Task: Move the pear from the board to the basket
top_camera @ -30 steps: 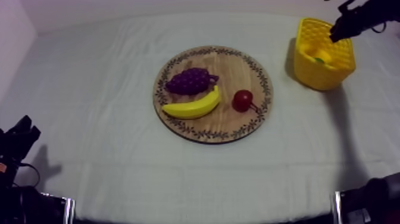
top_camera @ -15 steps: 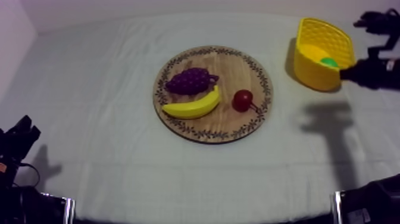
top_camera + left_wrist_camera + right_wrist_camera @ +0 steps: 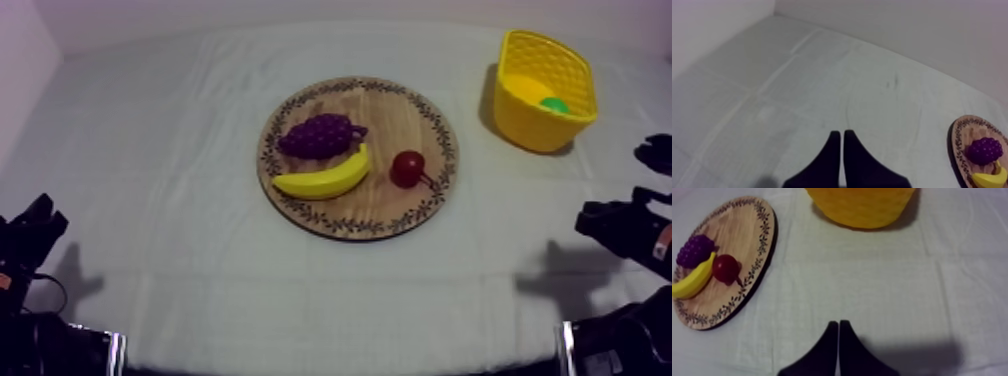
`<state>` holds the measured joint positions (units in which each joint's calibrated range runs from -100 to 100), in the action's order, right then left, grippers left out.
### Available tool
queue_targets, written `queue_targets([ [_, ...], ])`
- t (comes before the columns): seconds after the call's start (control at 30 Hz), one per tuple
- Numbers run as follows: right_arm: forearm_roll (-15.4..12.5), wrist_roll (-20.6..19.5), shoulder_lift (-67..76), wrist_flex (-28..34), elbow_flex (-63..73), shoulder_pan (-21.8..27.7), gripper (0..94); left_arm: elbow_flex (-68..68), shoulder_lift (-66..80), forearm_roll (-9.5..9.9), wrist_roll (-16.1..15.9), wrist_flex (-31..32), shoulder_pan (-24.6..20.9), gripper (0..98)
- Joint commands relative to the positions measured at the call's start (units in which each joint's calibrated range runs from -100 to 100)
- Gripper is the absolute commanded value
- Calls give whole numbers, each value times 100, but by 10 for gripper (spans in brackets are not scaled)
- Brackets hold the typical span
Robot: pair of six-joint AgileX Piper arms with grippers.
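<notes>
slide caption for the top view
Pear in the yellow basket; grapes, banana and small red fruit on the wooden board.

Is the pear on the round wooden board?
No, the pear sits in the yellow basket; the wooden board holds just the grapes, banana and small red fruit.

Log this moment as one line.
pear: in yellow basket | wooden board: grapes, banana, small red fruit | left gripper: shut, empty | right gripper: shut, empty, over cloth, facing basket
</notes>
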<state>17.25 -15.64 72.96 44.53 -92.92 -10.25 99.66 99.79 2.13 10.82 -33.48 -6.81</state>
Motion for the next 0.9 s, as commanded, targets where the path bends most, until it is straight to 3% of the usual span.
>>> queue_targets([
  [0.0, -161, 12, 417, -95, -207, 175, 7, 0, 4, -1, -2, 1, -3, 1],
  [0.3, -1475, 1456, 1314, -340, -563, 959, 7, 0, 4, -1, -2, 1, -3, 1],
  [0.37, -1646, 1616, 1535, -303, -569, 1077, 7, 0, 4, -1, 0, 1, -3, 1],
  [0.5, -1774, 1751, 2027, -368, -610, 1204, 7, 0, 4, -1, 0, 1, -3, 1],
  [0.73, -1816, 2481, 2251, -653, -679, 1298, 7, 0, 4, -1, 0, 1, -3, 1],
  [0.87, -1819, 2690, 2266, -673, -684, 1312, 7, 0, 4, -1, 0, 1, -3, 1],
])
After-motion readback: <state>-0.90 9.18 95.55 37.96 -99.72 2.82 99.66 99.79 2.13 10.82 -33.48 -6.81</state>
